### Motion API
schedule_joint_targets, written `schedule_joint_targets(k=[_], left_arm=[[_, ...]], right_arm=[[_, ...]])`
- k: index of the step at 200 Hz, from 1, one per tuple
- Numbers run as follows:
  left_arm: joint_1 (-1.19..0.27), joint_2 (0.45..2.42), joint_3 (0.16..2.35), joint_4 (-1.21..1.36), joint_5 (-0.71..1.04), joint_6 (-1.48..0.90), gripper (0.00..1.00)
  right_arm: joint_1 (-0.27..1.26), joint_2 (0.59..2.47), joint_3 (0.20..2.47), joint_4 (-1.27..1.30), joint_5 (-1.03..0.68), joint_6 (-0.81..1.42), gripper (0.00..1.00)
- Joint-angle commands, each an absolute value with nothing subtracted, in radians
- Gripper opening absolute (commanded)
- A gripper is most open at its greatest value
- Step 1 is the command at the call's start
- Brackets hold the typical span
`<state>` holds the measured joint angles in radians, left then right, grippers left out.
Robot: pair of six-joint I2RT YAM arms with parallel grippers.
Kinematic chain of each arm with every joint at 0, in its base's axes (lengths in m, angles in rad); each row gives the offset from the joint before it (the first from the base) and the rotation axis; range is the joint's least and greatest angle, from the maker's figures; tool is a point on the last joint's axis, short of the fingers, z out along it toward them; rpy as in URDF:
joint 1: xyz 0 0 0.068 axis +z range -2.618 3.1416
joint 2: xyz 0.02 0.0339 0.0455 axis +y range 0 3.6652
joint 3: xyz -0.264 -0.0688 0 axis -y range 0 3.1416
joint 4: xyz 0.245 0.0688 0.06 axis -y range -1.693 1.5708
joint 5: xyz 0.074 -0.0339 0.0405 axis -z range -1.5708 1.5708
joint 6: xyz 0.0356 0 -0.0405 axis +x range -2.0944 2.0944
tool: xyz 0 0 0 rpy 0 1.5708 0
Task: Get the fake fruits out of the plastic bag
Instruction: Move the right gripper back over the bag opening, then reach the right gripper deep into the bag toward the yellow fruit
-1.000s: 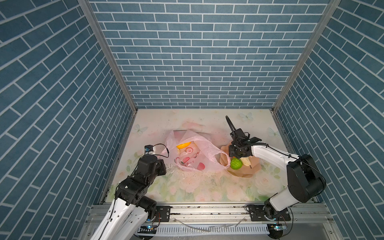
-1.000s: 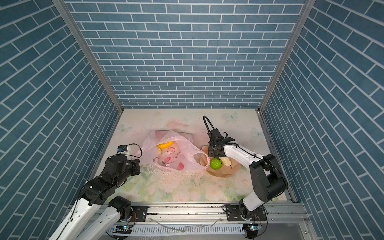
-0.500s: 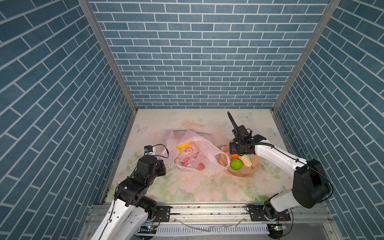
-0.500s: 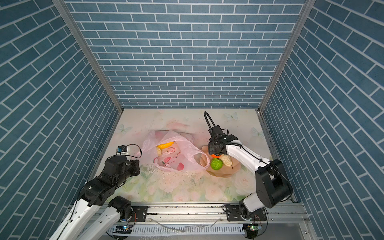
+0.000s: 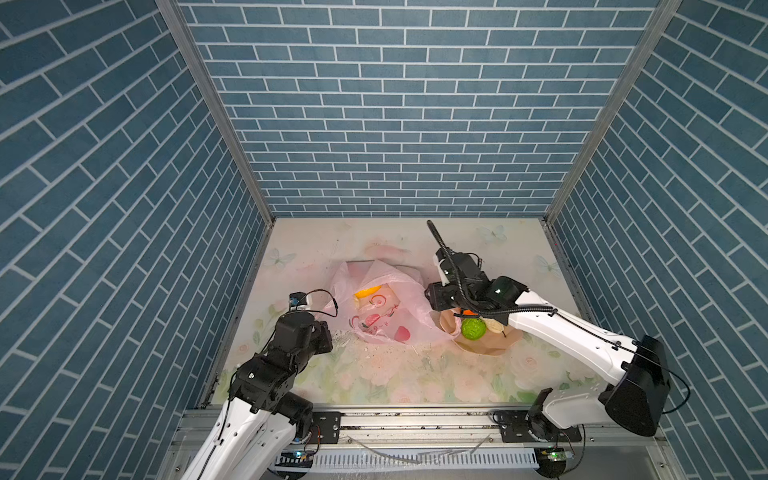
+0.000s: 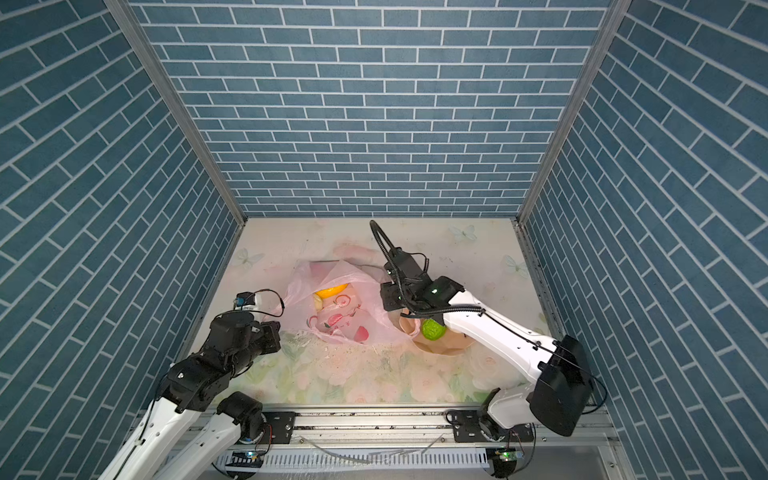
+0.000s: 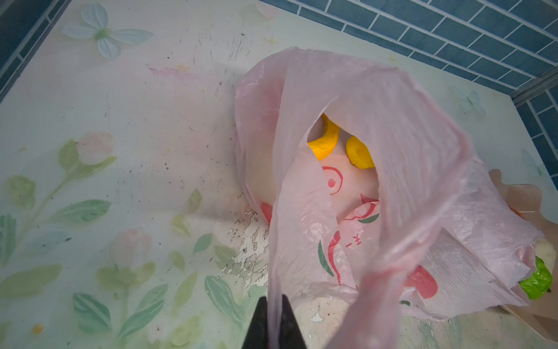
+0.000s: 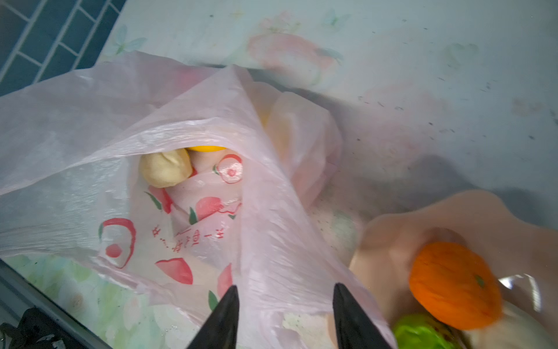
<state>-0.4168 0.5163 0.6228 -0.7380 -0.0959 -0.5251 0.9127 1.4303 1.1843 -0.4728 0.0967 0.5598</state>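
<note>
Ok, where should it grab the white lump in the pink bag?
Probably across the rounded middle of the cream-white lump, reaching through the open mouth of the plastic bag with the open right gripper. The lump lies bare there; film covers its other sides. The left gripper, shut on a bag handle, holds that mouth up.

You face a back wall (image 5: 407,124) of blue brick-pattern tiles with pale joints, flanked by a left wall (image 5: 104,208) and right wall (image 5: 685,208) of the same, joined at grey metal corner posts (image 5: 216,108). The tabletop (image 5: 395,374) is pale, printed with pink flowers, green leaves and butterflies (image 7: 102,33), scuffed and flaking near its middle. A metal rail (image 5: 415,419) edges the front; light falls evenly
</note>
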Motion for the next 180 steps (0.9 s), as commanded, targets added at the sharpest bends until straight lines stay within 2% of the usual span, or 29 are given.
schedule_joint_targets(k=[1, 30, 75, 136, 180], left_arm=[[-0.414, 0.511, 0.614, -0.750, -0.062, -0.555, 0.10], [-0.414, 0.514, 0.609, -0.758, -0.048, -0.577, 0.09], [-0.415, 0.507, 0.611, -0.770, -0.033, -0.602, 0.08], [-0.417, 0.412, 0.547, -0.780, -0.002, -0.680, 0.07], [-0.417, 0.399, 0.528, -0.766, 0.012, -0.681, 0.07]], right_arm=[[0.987, 1.528, 1.225, -0.290, 0.121, 0.710, 0.45], [1.074, 1.663, 1.246, -0.132, 0.187, 0.859, 0.38], [1.082, 1.858, 1.328, -0.013, 0.193, 1.012, 0.36], [1.027, 2.080, 1.478, 0.073, 0.167, 1.168, 0.49], [1.005, 2.155, 1.571, 0.035, 0.170, 1.201, 0.55]])
